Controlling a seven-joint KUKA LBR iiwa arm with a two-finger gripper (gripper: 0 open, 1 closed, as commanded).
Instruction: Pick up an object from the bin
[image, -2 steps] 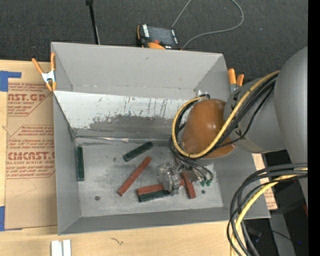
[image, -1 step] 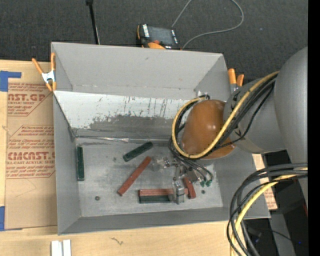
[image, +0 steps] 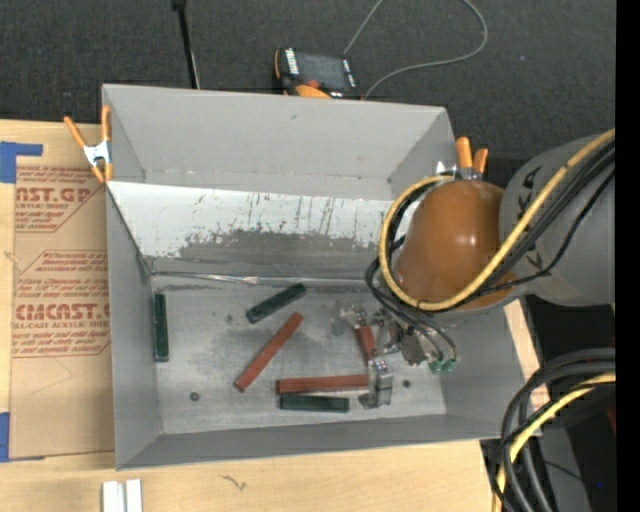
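Observation:
My gripper is low over the right part of the bin floor, below the arm's orange dome. Its two metal fingers stand apart, one at the upper left and one at the lower right. Between them lies a short red-brown stick, and they are not closed on it. The lower finger is at the right end of a longer red-brown stick that lies flat. A dark green stick lies just below that one.
Another red-brown stick lies slanted mid-floor, with a dark green stick above it. A third dark green stick stands along the left wall. The arm and its cables cover the bin's right side.

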